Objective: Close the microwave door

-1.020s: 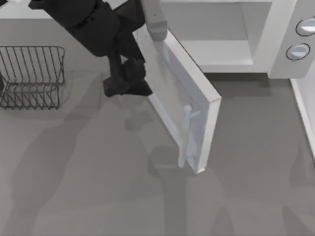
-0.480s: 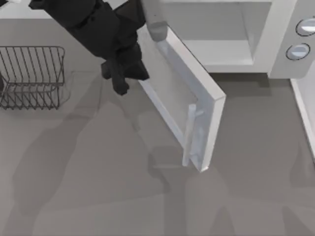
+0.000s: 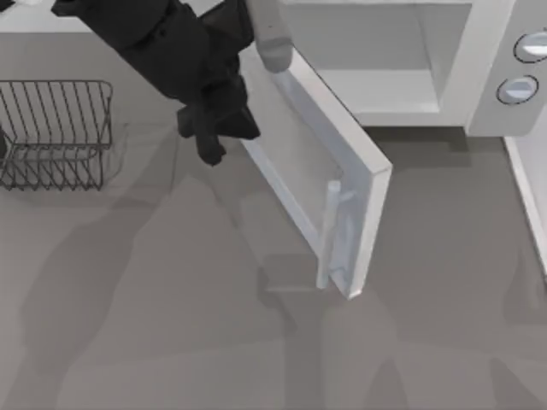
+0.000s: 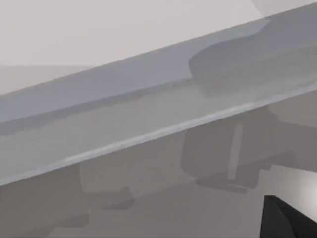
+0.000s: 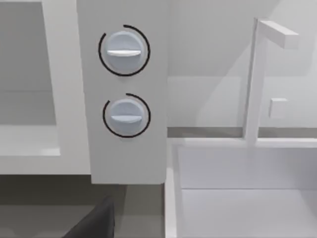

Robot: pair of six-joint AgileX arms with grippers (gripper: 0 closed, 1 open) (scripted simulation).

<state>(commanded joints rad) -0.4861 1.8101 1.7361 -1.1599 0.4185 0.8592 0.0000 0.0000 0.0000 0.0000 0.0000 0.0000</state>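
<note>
Microwave door (image 3: 312,175) open, swung out toward the table's middle at a slant, hinged at the microwave's (image 3: 402,60) left front corner, free edge pointing toward the near side of the table. Pale vertical bar handle (image 3: 327,235) near the free edge, on the face turned to the table's left. Greyish window pane visible on that same face. Left gripper (image 3: 214,128) at the outer face of the door, close to the hinge end, just beside or touching the panel; contact not certain from above. Finger state of left gripper: cannot tell, dark shape too bunched. Left wrist view close against the door (image 4: 148,114), slanted panel edge across it, handle (image 4: 235,153) not seen. Microwave cavity open and white inside, at the table's far side. Control panel (image 3: 513,68) with two round knobs (image 3: 518,88) at the top view's right; same knobs (image 5: 124,47) stacked in the right wrist view, facing the camera. Sink (image 5: 237,188) with white faucet (image 5: 257,79) just beside the microwave, at the table's right. Wire rack (image 3: 55,132) at the table's left, well apart from the door. Right gripper state: cannot tell.
</note>
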